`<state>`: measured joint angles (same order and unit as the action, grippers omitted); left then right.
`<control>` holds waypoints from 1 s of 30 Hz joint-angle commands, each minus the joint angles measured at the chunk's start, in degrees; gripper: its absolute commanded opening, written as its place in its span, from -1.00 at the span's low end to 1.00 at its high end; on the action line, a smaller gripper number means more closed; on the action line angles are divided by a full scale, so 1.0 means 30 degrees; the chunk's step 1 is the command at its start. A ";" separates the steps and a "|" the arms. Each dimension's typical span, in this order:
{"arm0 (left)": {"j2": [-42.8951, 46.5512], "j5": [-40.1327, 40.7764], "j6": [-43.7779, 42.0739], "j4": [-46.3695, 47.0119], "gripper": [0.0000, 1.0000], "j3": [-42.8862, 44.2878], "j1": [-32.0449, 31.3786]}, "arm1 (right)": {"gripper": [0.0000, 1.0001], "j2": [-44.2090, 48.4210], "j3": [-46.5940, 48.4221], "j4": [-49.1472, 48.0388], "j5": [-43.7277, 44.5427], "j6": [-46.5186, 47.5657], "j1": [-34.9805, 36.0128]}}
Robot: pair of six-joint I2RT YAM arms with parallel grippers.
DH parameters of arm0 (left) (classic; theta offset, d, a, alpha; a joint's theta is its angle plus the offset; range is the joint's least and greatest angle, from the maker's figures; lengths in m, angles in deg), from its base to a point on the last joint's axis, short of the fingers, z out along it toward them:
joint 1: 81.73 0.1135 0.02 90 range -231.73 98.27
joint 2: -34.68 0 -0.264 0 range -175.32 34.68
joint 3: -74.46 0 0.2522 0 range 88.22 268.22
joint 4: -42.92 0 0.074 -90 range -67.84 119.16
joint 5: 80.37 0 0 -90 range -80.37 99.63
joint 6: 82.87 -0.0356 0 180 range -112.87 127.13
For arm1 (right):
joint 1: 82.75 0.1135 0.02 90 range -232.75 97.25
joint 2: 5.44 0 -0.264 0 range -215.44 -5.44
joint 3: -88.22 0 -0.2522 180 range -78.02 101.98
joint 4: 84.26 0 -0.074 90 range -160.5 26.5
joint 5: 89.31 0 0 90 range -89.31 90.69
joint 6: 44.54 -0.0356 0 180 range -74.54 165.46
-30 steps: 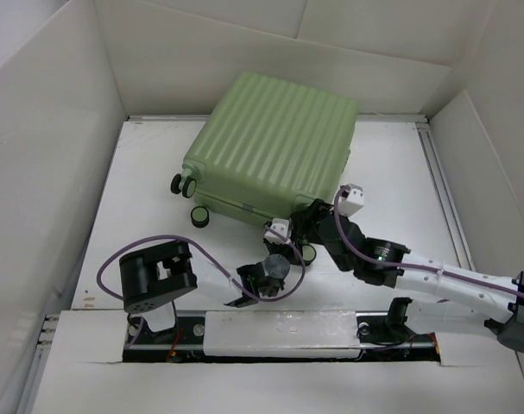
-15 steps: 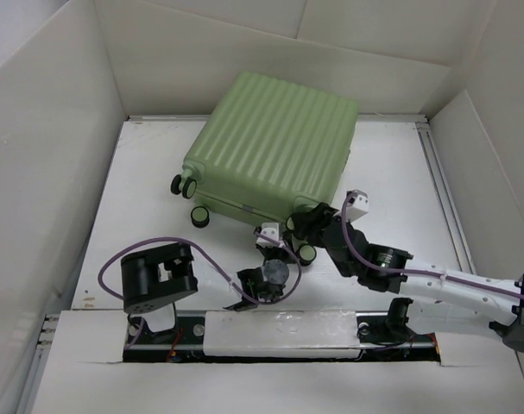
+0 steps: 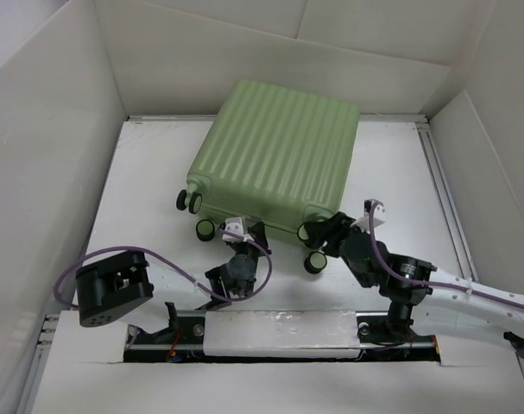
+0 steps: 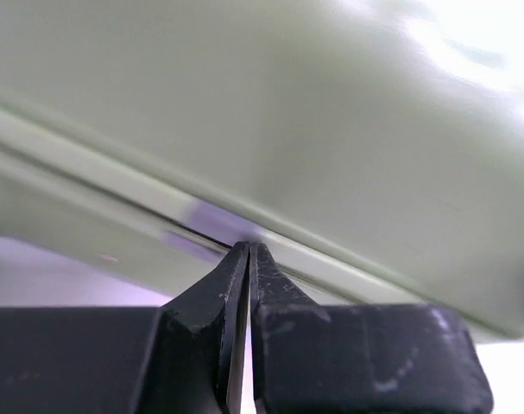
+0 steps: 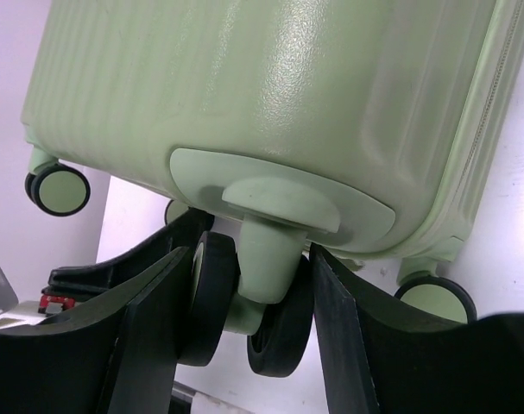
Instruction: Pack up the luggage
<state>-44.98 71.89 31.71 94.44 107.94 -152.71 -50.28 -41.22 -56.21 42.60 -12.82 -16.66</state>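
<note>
The luggage (image 3: 279, 151) is a pale green ribbed suitcase lying flat and closed in the middle of the table. My right gripper (image 3: 318, 238) is at its near right corner. In the right wrist view the right gripper (image 5: 253, 302) is shut on a twin black caster wheel (image 5: 211, 297), one finger pressed against each side, under the luggage (image 5: 270, 86). My left gripper (image 3: 242, 231) is at the near side wall. In the left wrist view the left gripper (image 4: 249, 248) is shut, its tips touching the seam line of the luggage (image 4: 331, 103), with nothing visible between them.
Other caster wheels (image 3: 189, 201) (image 3: 206, 229) stick out at the near left corner, and one more wheel (image 3: 314, 263) sits by the right arm. High white walls (image 3: 54, 138) box in the table. A metal rail (image 3: 443, 198) runs along the right side.
The luggage has turned and slid slightly right. My right gripper moved right and nearer with the wheel. My left gripper shut and moved left along the near side wall; its base link swung left.
</note>
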 commanded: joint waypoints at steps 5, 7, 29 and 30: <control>0.0039 -0.3320 0.0505 -0.2736 -1.00 0.1245 -0.2092 | -1.00 -0.0141 0.1031 0.4781 -0.0295 -0.0052 0.0325; 0.0973 -0.3322 0.1966 -0.5628 -1.00 0.1685 -0.2092 | -1.00 0.0820 0.1035 0.7126 0.0470 -0.1103 0.0325; 1.4684 -0.3792 1.0554 -3.1040 1.00 0.8395 -0.1037 | 0.31 0.0679 0.6512 1.2905 0.2937 0.2464 -0.2370; 1.5354 -0.3790 1.0847 -3.1539 1.00 0.8221 -0.1037 | 0.44 0.1433 0.6514 1.2702 0.2731 0.2754 -0.2370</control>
<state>-1.26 56.66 57.07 16.10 131.88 -156.16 -48.33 -24.91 -17.48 51.41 -5.80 -23.61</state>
